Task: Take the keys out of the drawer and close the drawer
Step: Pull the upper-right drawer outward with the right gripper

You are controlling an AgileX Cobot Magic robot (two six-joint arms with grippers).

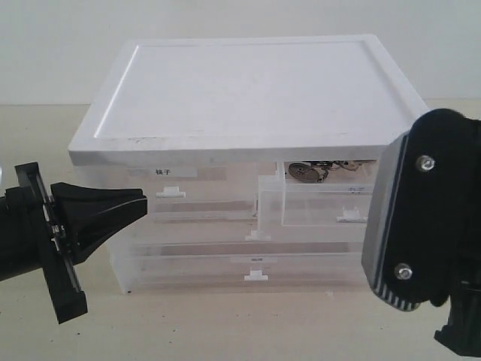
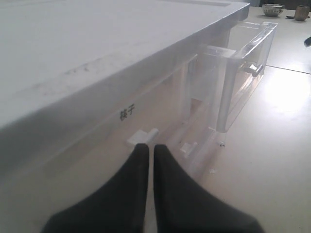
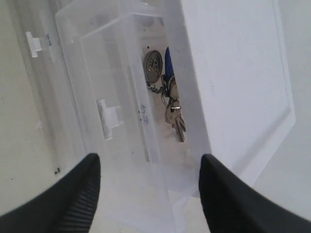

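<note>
The drawer (image 1: 312,203) is the upper right one of a translucent cabinet, and it stands pulled out. The keys (image 3: 169,94) lie inside it toward the back: silver keys on a ring, a round metal tag and a blue fob. From the exterior view the keys (image 1: 308,171) show just under the cabinet's white top. My right gripper (image 3: 150,167) hovers open in front and to the right of the drawer (image 3: 121,82), with nothing between its fingers. My left gripper (image 1: 143,201) is shut and empty, pointing at the cabinet's left front. The left gripper (image 2: 147,147) sits close to a small white tab handle.
The white cabinet top (image 1: 248,83) overhangs the drawers. The labelled upper left drawer (image 2: 127,113) and the full-width drawers (image 1: 255,263) below are shut. My right arm's black housing (image 1: 421,218) fills the right foreground. A small bowl (image 2: 272,8) stands far off on the table.
</note>
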